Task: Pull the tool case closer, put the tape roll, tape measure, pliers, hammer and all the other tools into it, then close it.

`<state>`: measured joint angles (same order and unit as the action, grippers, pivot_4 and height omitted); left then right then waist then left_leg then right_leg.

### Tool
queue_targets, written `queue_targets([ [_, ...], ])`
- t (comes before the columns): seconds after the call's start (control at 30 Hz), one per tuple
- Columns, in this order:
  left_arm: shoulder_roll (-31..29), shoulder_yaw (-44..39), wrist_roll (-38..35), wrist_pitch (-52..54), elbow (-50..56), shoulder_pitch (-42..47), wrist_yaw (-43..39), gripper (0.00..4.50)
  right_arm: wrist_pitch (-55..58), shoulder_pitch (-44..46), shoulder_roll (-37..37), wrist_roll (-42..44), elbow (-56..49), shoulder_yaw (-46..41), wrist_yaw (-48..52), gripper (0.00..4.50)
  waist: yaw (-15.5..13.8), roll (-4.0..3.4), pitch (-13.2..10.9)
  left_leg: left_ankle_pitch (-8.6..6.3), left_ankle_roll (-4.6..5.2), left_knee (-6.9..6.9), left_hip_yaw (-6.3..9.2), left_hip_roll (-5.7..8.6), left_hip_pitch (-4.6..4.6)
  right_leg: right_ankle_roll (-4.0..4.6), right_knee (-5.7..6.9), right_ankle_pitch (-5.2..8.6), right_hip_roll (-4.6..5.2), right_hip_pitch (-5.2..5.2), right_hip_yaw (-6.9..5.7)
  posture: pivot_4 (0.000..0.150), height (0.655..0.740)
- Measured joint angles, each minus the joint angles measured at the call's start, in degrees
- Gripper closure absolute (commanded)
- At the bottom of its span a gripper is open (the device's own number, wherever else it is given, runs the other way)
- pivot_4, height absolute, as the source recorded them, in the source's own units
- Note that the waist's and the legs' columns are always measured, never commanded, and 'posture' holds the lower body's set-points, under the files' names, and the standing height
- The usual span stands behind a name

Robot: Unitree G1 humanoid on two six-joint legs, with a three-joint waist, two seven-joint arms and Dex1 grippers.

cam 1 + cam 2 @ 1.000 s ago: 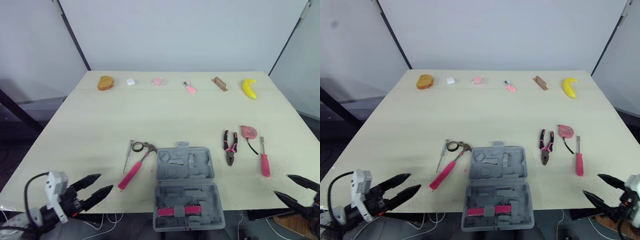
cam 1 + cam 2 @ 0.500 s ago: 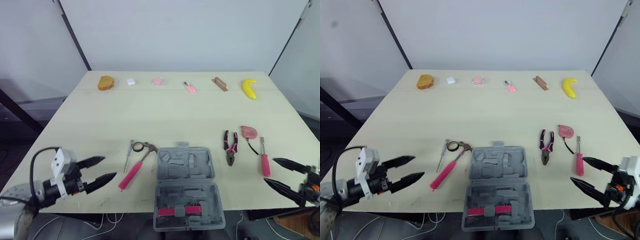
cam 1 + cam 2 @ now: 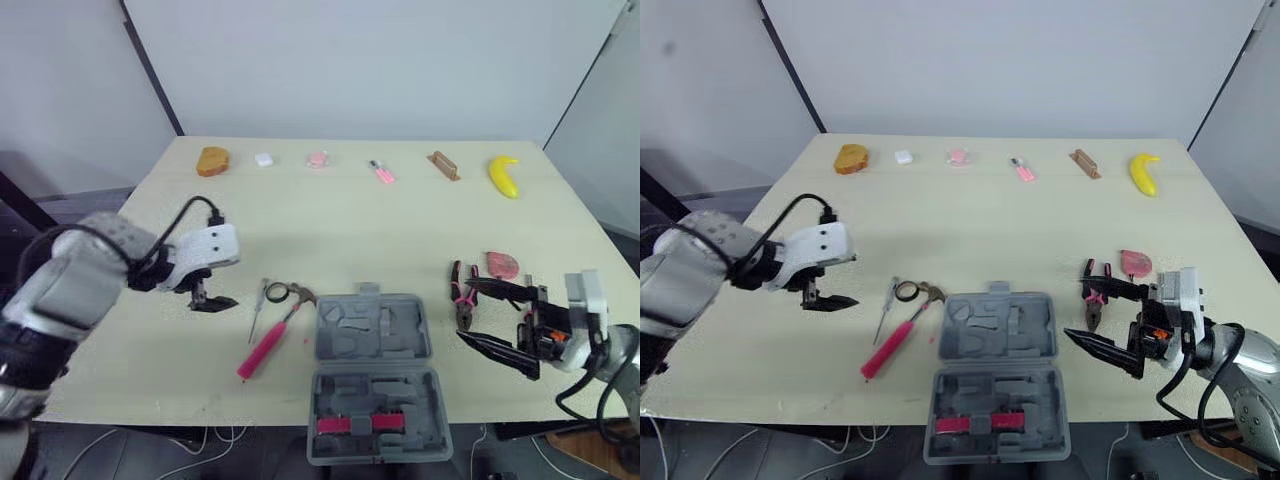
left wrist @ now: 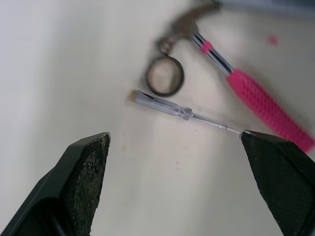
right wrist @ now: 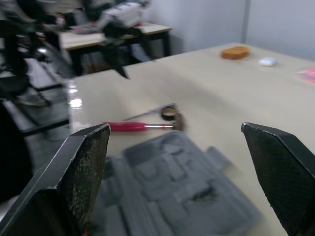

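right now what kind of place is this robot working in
Probably a robotics lab or test room: a pale table against blank white walls, an open tool case with a hammer and pliers laid out beside it, and a staged far row including a banana.

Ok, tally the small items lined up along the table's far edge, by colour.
Pink: 2 (pink packet, pink tube)
Orange: 1 (orange lump)
White: 1 (white block)
Brown: 1 (brown block)
Yellow: 1 (banana)
Total: 6
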<state>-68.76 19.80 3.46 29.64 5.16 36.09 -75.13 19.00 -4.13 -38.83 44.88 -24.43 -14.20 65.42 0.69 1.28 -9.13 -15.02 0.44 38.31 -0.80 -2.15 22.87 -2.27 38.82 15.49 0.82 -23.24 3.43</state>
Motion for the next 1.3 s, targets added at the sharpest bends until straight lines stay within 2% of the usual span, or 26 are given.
queue_targets([
  [0.07,1.6,4.3,4.7,-2.3,-2.6,2.8,-2.0,0.00,0.9,0.0,-0.3,0.7,-0.1,0.0,0.3,0.01,0.3,0.03,0.0,-0.01,0.01,-0.01,0.01,-0.06,0.03,0.01,0.01,0.00,-0.07,-0.06,0.04,0.150,0.7400],
  [0.17,5.8,8.7,9.3,-6.1,-7.2,7.1,-5.1,0.78,1.6,0.7,-0.6,0.7,-0.3,0.3,0.1,0.00,0.0,0.05,0.0,0.00,0.01,0.01,0.02,-0.07,0.08,0.01,0.05,0.00,-0.09,-0.11,0.02,0.150,0.7400],
  [0.27,9.1,12.2,13.7,-11.8,-11.2,10.3,-6.1,2.22,2.5,1.3,-0.8,0.9,-0.5,0.7,-0.2,0.00,-0.1,0.08,-0.1,0.00,0.01,0.05,0.02,-0.06,0.13,0.00,0.04,0.00,-0.08,-0.11,0.03,0.150,0.7400],
  [0.47,17.5,16.8,21.2,-21.0,-18.8,12.2,-5.6,2.22,4.7,2.3,-2.1,2.2,-0.5,0.7,-0.8,0.00,-0.1,0.10,-0.1,0.00,0.02,0.08,0.03,-0.03,0.15,-0.01,0.06,-0.01,-0.04,-0.12,0.04,0.150,0.7400],
  [0.8,22.6,17.0,25.8,-25.5,-28.5,12.5,-3.7,2.22,5.5,1.6,-2.7,2.8,-0.6,-0.1,-1.2,0.00,0.0,0.14,-0.1,0.00,0.02,0.10,0.06,-0.03,0.21,-0.02,0.10,-0.02,-0.03,-0.16,0.01,0.150,0.7400],
  [1.1,28.8,17.0,29.3,-27.9,-37.1,16.4,-2.1,2.22,5.6,-0.2,-2.7,2.9,-2.8,-0.5,-2.4,0.00,-0.1,0.12,-0.1,0.00,0.02,0.14,0.16,-0.01,0.24,-0.02,0.13,-0.03,-0.02,-0.15,-0.09,0.150,0.7400],
  [1.13,29.5,17.0,29.7,-28.0,-38.2,16.9,-2.1,2.75,5.6,-0.4,-2.7,2.9,-2.9,-0.6,-2.5,0.00,-0.2,0.07,0.0,0.00,0.02,0.14,0.20,0.00,0.24,-0.02,0.15,-0.03,-0.02,-0.13,-0.13,0.150,0.7400],
  [1.17,30.5,17.0,30.3,-28.1,-39.5,17.5,-2.1,2.99,5.6,-0.6,-2.7,2.9,-3.4,-0.6,-2.6,0.00,-0.4,0.02,0.0,0.00,0.03,0.15,0.22,0.02,0.21,-0.02,0.15,-0.03,-0.01,-0.11,-0.16,0.150,0.7400],
  [1.27,31.6,17.0,31.0,-29.0,-41.1,17.7,-2.1,4.45,5.6,-1.0,-2.7,2.9,-4.2,-0.6,-2.8,0.00,-0.7,-0.09,0.0,0.00,0.03,0.15,0.27,0.03,-0.06,-0.03,0.13,-0.02,0.00,0.19,-0.20,0.150,0.7400],
  [1.3,32.0,16.9,31.2,-29.6,-41.8,17.9,-1.9,4.45,5.6,-1.3,-2.7,3.0,-4.4,-0.7,-2.9,0.00,-0.9,-0.10,0.1,0.01,0.03,0.18,0.32,0.04,-0.09,-0.03,0.14,-0.02,-0.01,0.23,-0.24,0.150,0.7400],
])
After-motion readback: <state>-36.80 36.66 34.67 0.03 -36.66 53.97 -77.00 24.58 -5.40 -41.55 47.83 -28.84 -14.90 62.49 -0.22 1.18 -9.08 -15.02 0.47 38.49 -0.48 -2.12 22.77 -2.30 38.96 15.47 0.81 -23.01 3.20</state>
